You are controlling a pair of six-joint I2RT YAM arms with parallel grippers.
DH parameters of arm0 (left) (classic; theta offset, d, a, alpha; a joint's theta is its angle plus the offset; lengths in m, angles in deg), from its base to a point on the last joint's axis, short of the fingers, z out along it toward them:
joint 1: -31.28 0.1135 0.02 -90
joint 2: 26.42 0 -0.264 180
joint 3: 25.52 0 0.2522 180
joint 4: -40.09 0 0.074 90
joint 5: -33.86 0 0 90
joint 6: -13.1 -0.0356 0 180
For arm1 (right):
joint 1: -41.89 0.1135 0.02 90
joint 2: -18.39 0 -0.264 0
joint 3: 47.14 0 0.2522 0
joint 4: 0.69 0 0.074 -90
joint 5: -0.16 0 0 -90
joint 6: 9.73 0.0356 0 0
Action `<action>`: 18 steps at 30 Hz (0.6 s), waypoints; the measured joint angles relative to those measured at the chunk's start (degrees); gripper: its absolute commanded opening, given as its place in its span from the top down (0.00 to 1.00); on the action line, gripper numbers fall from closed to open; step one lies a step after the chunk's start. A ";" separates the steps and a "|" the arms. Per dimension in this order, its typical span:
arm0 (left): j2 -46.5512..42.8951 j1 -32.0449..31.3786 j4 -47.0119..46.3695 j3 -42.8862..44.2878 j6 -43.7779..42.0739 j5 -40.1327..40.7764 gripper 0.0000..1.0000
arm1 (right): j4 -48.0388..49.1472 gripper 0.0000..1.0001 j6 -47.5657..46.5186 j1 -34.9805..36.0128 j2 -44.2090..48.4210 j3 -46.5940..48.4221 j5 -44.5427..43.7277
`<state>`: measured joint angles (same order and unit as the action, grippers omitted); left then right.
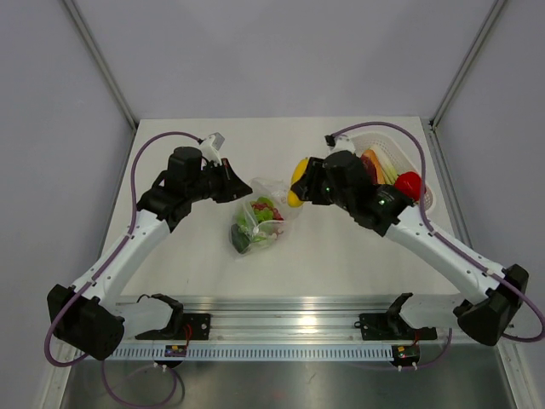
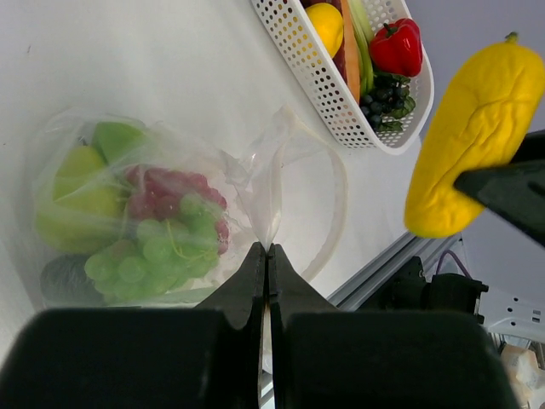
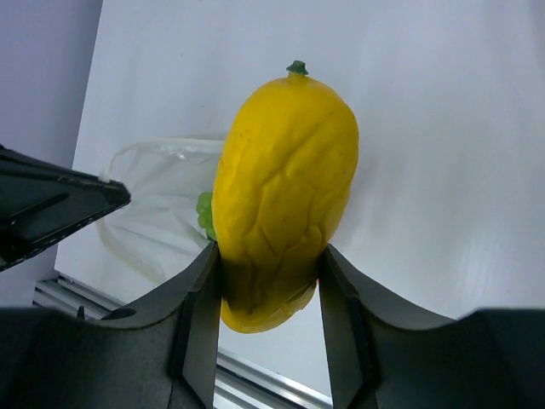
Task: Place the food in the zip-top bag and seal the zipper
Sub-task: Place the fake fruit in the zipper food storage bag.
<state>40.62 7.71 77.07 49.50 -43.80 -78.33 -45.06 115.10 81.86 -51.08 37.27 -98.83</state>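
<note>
bag (image 2: 153,221) part-filled; left claw (image 2: 266,254) pinches its rim, right claw (image 3: 268,277) grips yellow fruit (image 3: 285,187) at 1 o'clock; basket (image 2: 336,111) food, zipper (image 2: 342,192) pending.

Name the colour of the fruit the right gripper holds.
Fruit: yellow, green stem tip; best in right wrist view.

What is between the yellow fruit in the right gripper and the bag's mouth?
Nothing visible. The yellow fruit hangs in the right gripper beside the bag; the left gripper pinches only one edge of its mouth.
</note>
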 measured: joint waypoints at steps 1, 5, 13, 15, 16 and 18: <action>0.00 0.00 -0.02 0.00 0.02 -0.09 1.00 | 0.28 0.91 0.35 2.54 -1.60 1.03 -1.57; 0.00 0.00 -0.07 0.00 0.17 -0.20 1.00 | 1.88 0.91 1.29 9.01 -10.14 4.83 -6.86; 0.00 0.00 0.09 0.00 0.17 -0.33 1.00 | 2.43 0.92 2.95 12.68 -20.52 6.91 -13.29; 0.00 0.00 0.11 0.00 0.20 -0.33 1.00 | 2.34 0.92 3.48 14.14 -21.22 6.91 -14.64; 0.00 0.00 0.11 0.00 0.20 -0.33 1.00 | 2.32 0.91 3.67 14.84 -21.24 6.91 -15.15; 0.00 0.00 0.09 0.00 0.31 -0.33 1.00 | 2.47 0.91 4.17 16.81 -21.24 6.91 -16.37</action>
<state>40.62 7.71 77.16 49.50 -43.49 -78.66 -42.59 119.28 98.67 -72.33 44.18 -115.20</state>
